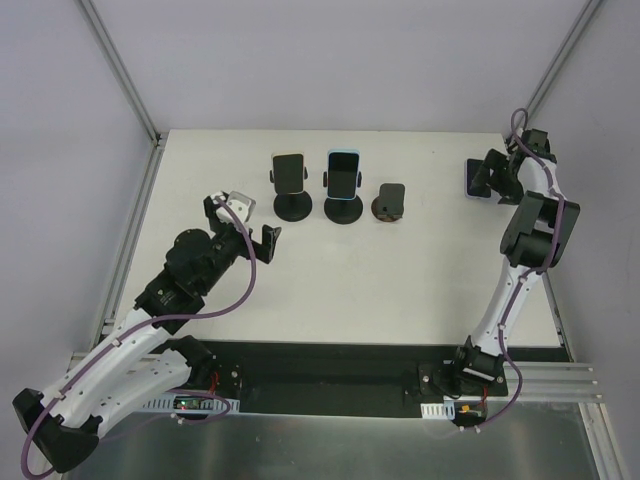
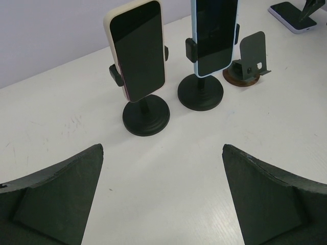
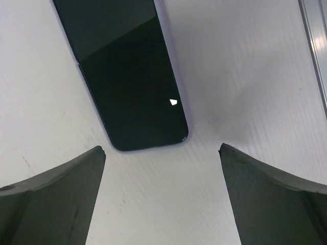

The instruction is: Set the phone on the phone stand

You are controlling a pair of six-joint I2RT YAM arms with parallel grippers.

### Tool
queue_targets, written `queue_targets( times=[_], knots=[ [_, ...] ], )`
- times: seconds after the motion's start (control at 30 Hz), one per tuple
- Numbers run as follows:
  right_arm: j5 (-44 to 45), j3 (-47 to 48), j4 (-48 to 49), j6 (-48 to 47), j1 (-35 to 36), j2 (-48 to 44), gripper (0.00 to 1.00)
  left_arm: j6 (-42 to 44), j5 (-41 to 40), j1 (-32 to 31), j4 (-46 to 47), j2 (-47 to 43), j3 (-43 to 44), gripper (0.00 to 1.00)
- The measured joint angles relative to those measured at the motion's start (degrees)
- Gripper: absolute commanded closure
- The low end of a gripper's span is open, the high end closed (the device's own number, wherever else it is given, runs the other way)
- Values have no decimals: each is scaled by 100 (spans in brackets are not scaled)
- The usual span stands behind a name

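You had nothing to read: no text, brand or number came through in any view. The phone (image 3: pixel 127 76) lying flat at two o'clock on the table showed a dark screen, as did the cream phone (image 2: pixel 138 51) and blue phone (image 2: pixel 214 35); the bare stand (image 2: pixel 249 61) carried no legible mark.

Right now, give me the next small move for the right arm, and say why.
Probably ease the open right claw forward and down until it straddles the phone. The phone lies flat on the table, ungripped, with only its near end reaching the claw's opening, and the small stand is empty.
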Motion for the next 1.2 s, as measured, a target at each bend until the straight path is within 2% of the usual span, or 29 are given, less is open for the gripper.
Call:
queue_targets(
  times=[0.27,0.47,0.87,0.9,0.97,1.03,1.07,1.1,1.17,1.2],
  knots=[
    [-411,1436,-380,28,-42,968,4,0,0,0,0,151,0,1],
    [-529,2074,-802,136,20,1307,4,0,0,0,0,282,0,1],
    [859,2579,-1563,87,592,1565,1,0,0,0,0,424,0,1],
    [986,2610,-1609,87,634,1587,6,0,0,0,0,426,0,1],
    [1215,2734,-1738,76,715,1661,8,0,0,0,2,424,0,1],
    [1338,2920,-1878,81,778,1759,20,0,0,0,0,424,0,1],
    [1355,2999,-1932,87,793,1805,28,0,0,0,0,424,0,1],
    [1349,3067,-1985,101,807,1845,41,0,0,0,0,424,0,1],
    [1357,3154,-2046,74,820,1882,53,0,0,0,0,424,0,1],
    [1364,3165,-2074,76,822,1882,63,0,0,0,0,424,0,1]
  ],
)
